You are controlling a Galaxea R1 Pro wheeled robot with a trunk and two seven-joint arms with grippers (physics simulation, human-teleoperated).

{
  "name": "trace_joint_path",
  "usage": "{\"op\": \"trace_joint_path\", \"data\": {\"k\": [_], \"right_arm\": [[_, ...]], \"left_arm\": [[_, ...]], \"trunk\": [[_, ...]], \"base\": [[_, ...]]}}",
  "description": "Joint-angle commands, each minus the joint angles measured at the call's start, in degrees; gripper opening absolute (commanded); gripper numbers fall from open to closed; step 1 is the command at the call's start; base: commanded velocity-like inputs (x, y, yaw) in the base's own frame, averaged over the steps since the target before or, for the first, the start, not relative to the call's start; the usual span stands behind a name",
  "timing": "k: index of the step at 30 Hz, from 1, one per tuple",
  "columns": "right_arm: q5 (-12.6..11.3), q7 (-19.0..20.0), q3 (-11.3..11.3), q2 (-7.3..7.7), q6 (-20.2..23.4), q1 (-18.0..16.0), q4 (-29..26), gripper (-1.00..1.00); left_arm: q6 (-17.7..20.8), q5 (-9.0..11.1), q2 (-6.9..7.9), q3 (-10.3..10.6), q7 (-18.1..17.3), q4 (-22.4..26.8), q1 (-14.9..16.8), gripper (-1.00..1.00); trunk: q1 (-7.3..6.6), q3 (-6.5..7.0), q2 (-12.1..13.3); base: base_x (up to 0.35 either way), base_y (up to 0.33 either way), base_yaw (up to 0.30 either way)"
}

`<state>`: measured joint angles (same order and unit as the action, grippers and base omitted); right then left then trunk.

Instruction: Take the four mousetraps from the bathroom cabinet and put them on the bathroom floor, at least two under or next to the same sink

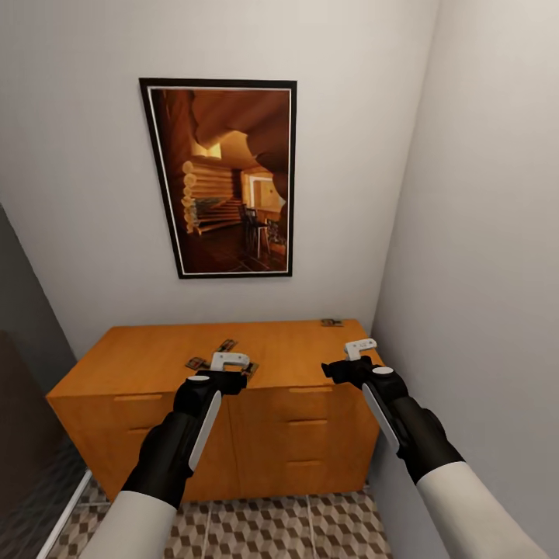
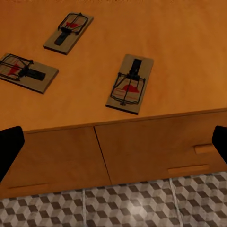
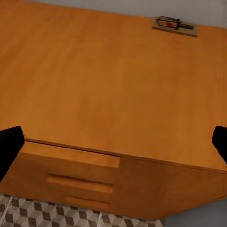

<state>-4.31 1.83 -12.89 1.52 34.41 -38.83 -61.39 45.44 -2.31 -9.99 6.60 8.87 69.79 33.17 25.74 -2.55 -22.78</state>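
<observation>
1. Hovering with its black fingers spread wide and nothing between them, the left end effector (image 1: 230, 361) hangs over the front edge of the low orange-brown wooden cabinet (image 1: 155, 361).
2. Below it, three small flat wooden mousetraps with dark metal springs and red marks lie on the cabinet's top surface: one nearest the front edge (image 2: 130, 83), one farther back (image 2: 69, 32), and one off to the side (image 2: 27, 72), all apart from each other.
3. Spread just as wide and empty, the right end effector (image 1: 359, 349) hangs above the cabinet's right end.
4. A fourth mousetrap (image 3: 175, 25) rests alone at the back right corner of the top, near the pale wall (image 1: 78, 155).
5. Beneath the drawer fronts with slim bar handles (image 1: 307, 423) lies the bathroom floor of cube-patterned brown, beige and white tiles (image 1: 264, 532).
6. A dark-framed picture of a log interior (image 1: 223, 178) hangs above.
</observation>
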Motion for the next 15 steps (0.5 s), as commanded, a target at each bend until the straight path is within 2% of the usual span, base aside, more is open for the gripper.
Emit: {"op": "trace_joint_path", "data": {"k": [1, 15], "right_arm": [[-0.4, -0.1, -0.1, 0.06, 0.3, -0.1, -0.1, 1.0], [-0.4, -0.1, -0.2, 0.06, 0.3, 0.0, 0.0, 1.0]], "left_arm": [[0.3, -0.2, 0.0, 0.1, 0.1, 0.0, 0.1, 1.0], [0.4, -0.2, 0.0, 0.2, 0.1, -0.4, 0.1, 1.0]], "trunk": [[0.05, -0.14, -0.1], [0.05, -0.14, -0.1]], "base": [[0.057, 0.0, 0.0], [0.013, 0.0, 0.0]]}}
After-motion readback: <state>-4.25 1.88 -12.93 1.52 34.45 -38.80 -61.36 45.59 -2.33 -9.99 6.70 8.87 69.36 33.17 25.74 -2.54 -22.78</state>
